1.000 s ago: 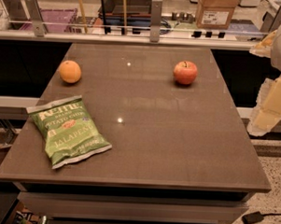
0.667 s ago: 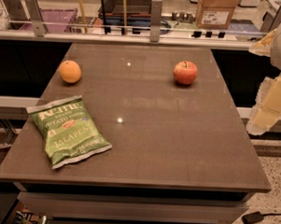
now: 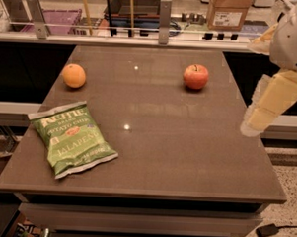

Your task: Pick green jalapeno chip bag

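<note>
The green jalapeno chip bag (image 3: 71,139) lies flat on the brown table (image 3: 186,152) near its front left corner, with white lettering facing up and white crimped ends. My gripper (image 3: 267,103) hangs at the right edge of the view, over the table's right side, far from the bag and well to its right. It holds nothing that I can see.
An orange (image 3: 74,75) sits at the back left of the table and a red apple (image 3: 195,76) at the back right. Behind the table runs a counter rail with a cardboard box (image 3: 229,11) and bins. The floor shows at the lower right.
</note>
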Available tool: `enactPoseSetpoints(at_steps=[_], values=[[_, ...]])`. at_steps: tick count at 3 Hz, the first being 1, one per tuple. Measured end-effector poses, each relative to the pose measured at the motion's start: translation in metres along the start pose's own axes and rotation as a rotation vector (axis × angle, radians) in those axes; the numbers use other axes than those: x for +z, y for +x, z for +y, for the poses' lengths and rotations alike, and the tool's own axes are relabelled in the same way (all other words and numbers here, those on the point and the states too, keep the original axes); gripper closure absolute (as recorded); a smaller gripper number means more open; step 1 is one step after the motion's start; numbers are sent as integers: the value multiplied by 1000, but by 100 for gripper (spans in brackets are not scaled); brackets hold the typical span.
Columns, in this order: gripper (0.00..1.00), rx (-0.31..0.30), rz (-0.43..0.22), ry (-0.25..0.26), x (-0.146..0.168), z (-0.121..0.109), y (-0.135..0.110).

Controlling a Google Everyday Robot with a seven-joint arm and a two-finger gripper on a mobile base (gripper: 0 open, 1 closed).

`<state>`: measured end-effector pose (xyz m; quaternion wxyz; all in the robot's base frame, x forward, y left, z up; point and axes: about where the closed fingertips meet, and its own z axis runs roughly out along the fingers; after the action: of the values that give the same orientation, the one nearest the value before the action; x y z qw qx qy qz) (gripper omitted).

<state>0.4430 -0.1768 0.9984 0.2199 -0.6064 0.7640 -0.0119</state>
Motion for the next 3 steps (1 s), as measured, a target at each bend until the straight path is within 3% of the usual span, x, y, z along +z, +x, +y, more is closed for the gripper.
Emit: enactPoseSetpoints(at_steps=[3], values=[[0, 35, -282, -16, 49, 20, -67]])
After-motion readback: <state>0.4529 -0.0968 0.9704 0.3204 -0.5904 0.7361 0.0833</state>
